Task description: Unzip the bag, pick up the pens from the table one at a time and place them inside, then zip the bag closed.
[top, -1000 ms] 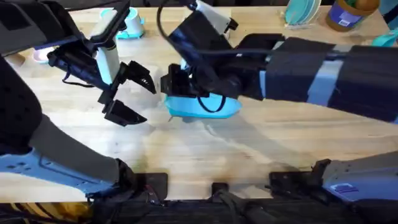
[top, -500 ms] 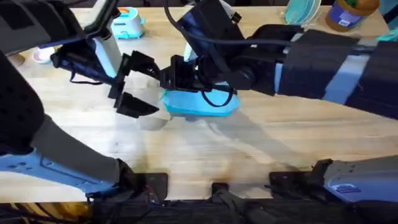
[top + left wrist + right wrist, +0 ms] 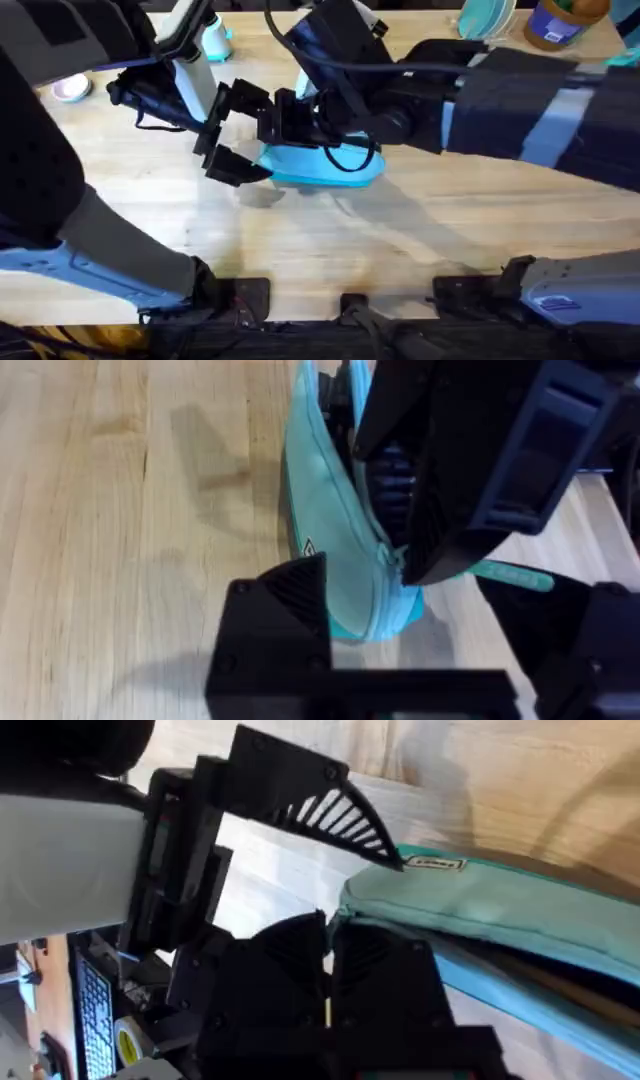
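Already late, I judge. The bag (image 3: 325, 168) lies on the bench (image 3: 420, 250) about mid-width, a little toward the far side, with both my arms crowded over its left end. My right tool (image 3: 283, 122) has its fingers pressed together at that end; in the right wrist view they meet just beside the bag's edge, and I take them to be pinching something small there, likely the zipper pull, though I cannot make out the pull itself. My left tool (image 3: 232, 135) comes in from the left with its fingers spread, one on either side of the bag's left tip, not yet closed on the fabric.

In the left wrist view the zipper seam runs along the top of the bag (image 3: 345, 530) and is open, the dark inside showing between its edges, but my right arm covers much of its length, so I cannot say how much is open.

I can find no pens on the bench. So what is left, as I read it, is little: steady the left end, then zip shut.
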Available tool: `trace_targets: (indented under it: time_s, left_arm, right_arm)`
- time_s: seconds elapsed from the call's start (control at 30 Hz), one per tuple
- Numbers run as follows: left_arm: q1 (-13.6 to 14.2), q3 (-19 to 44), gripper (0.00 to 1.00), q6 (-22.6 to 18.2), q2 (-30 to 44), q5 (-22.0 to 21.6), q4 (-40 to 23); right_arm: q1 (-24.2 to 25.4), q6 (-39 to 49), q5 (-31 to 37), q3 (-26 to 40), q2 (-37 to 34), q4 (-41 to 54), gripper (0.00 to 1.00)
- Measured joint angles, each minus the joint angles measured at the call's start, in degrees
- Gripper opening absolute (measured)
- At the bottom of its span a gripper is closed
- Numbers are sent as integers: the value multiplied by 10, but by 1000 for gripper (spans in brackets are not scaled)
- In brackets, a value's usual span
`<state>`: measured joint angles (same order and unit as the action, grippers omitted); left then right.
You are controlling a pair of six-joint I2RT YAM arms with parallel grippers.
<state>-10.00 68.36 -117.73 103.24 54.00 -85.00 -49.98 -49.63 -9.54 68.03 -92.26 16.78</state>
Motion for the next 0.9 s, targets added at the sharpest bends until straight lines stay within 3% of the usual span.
trace_targets:
  time_s: [0.07, 0.13, 0.23, 0.27, 0.6, 0.77, 0.9]
  left_arm:
    - [0, 0, 851, 4, 0, 0, 0]
    - [0, 0, 637, 13, 3, 0, 2]
    - [0, 0, 276, 18, 10, 3, 19]
    - [0, 0, 54, 32, 13, 2, 25]
    - [0, 0, 41, 49, 13, 3, 31]
    - [4, 0, 41, 51, 14, 2, 36]
    - [11, 0, 41, 52, 14, 26, 34]
  right_arm:
    - [0, 0, 0, 0, 0, 0, 30]
    - [0, 0, -2, 0, 0, 0, 30]
    - [0, 0, -7, 0, 0, 1, 30]
    - [-1, 0, -7, 0, 0, 2, 30]
    - [7, 4, -9, 0, 0, 10, 30]
    - [36, 5, -32, 0, 4, 48, 30]
    - [73, 27, -57, 0, 33, 90, 30]
